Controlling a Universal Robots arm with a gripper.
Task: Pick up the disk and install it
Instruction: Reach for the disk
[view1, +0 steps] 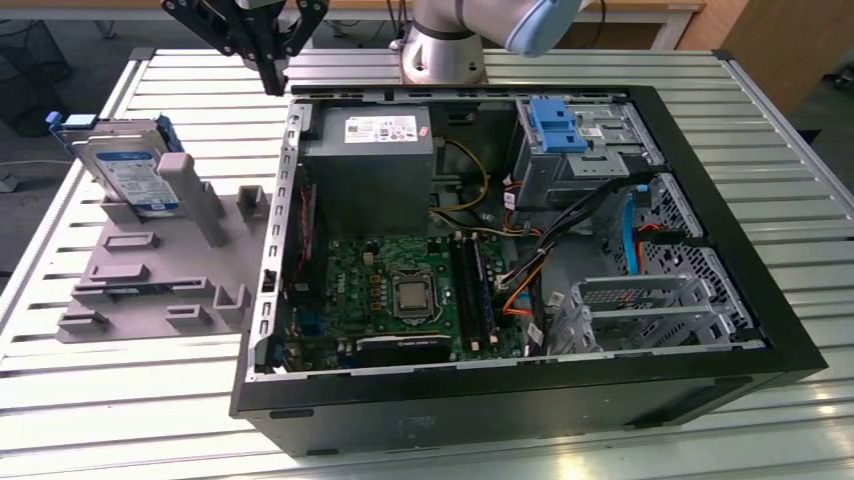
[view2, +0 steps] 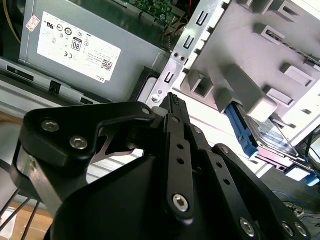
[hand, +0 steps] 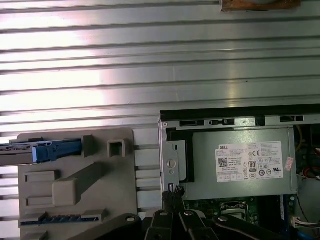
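The disk (view1: 127, 172) is a silver drive with a white-and-blue label and a blue carrier frame. It stands on edge in a grey holder (view1: 147, 270) at the exterior view's left. The disk (view2: 272, 136) lies beyond the fingertips in the second wrist view. Its blue frame end (hand: 57, 150) sticks out of the holder in the first wrist view. My gripper (view1: 274, 82) hangs above the open computer case's far left corner, to the right of the disk and apart from it. The gripper (view2: 172, 100) (hand: 173, 192) is shut with nothing between its fingers.
The open black computer case (view1: 534, 385) takes up the middle of the slatted metal table (view1: 120, 400). Inside are a grey power supply (view1: 367, 165), a green motherboard (view1: 400, 290), a blue latch bracket (view1: 554, 125) and a metal drive cage (view1: 641, 305).
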